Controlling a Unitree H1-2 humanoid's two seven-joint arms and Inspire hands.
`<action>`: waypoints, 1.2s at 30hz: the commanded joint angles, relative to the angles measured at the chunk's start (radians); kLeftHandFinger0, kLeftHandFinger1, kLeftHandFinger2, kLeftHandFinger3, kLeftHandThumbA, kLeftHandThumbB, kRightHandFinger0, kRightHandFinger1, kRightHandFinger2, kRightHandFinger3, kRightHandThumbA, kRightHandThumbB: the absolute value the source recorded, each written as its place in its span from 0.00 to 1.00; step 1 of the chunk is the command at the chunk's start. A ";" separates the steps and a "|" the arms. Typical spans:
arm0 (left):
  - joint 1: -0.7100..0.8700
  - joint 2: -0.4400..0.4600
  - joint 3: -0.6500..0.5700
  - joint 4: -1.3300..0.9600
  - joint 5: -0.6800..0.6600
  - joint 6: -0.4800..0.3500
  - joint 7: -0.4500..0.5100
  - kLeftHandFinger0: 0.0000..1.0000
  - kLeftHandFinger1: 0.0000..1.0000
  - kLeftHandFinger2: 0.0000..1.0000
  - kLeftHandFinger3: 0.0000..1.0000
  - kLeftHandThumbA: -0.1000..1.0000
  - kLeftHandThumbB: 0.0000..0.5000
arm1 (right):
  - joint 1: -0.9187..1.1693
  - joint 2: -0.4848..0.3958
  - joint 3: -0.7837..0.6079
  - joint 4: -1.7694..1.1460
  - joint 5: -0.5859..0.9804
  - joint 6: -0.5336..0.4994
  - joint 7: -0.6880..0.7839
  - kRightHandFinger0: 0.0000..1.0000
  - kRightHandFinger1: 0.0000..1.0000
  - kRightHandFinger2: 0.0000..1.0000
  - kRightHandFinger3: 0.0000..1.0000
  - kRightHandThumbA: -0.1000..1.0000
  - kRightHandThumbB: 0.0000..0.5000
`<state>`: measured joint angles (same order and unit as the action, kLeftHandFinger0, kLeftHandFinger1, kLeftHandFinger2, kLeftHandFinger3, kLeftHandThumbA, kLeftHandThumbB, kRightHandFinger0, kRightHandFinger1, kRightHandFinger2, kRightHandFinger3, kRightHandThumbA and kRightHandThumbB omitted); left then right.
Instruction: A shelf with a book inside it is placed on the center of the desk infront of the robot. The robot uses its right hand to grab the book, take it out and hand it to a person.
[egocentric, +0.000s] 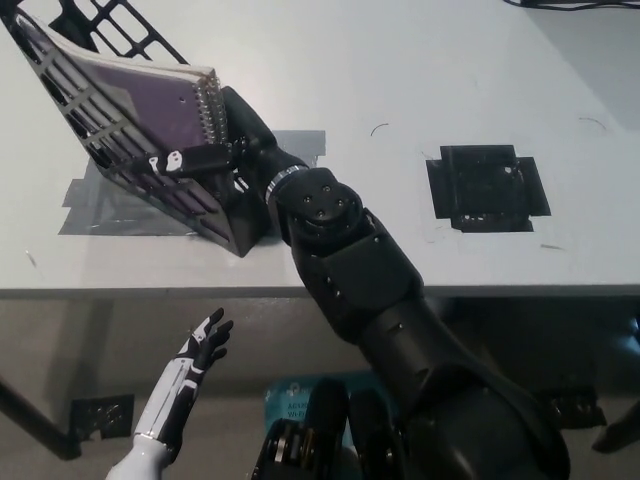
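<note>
At the lower left of the frame, below the near edge of the surface (330, 70), the white left robot hand (200, 350) hung in the air with its fingers spread, holding nothing. From the bottom right the black right arm (380, 300) rose diagonally over that near edge toward the upper left. Its right robot hand (225, 140) was closed on the spiral-bound side of the book (150, 100), fingers wrapped over the wire binding and the lower cover. The book, purple-covered, lay tilted inside the black lattice shelf (110, 140) at the upper left, its bound edge facing right toward the hand. The shelf leaned leftward, its lower corner close to the near edge of the surface, standing on a patch of grey tape (95, 200). To the right of the arm the surface lay bare as far as a black taped square (487, 187) at centre right. Beyond the shelf, open surface stretched to the top of the frame.
</note>
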<state>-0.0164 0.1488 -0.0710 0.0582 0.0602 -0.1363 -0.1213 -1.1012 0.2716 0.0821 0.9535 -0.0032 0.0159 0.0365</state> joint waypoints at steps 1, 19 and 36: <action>-0.016 0.018 -0.003 -0.030 -0.005 0.002 -0.021 1.00 1.00 1.00 1.00 1.00 0.52 | -0.050 0.011 0.008 0.017 -0.012 0.000 -0.002 0.00 0.08 0.34 0.31 1.00 0.00; -0.021 0.026 -0.012 -0.007 0.004 -0.040 -0.016 1.00 1.00 1.00 1.00 1.00 0.51 | 0.007 0.047 -0.129 -0.176 0.126 -0.016 -0.010 0.00 0.00 0.00 0.00 1.00 0.13; -0.020 0.025 -0.009 -0.029 -0.027 0.010 -0.033 1.00 1.00 1.00 1.00 1.00 0.49 | 0.007 0.108 -0.268 -0.798 0.399 0.237 -0.089 0.00 0.00 0.00 0.00 1.00 0.15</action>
<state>-0.0259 0.1595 -0.0806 0.0707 0.0585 -0.1367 -0.1247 -0.9777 0.3198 -0.1414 0.4993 0.1684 0.1486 -0.0002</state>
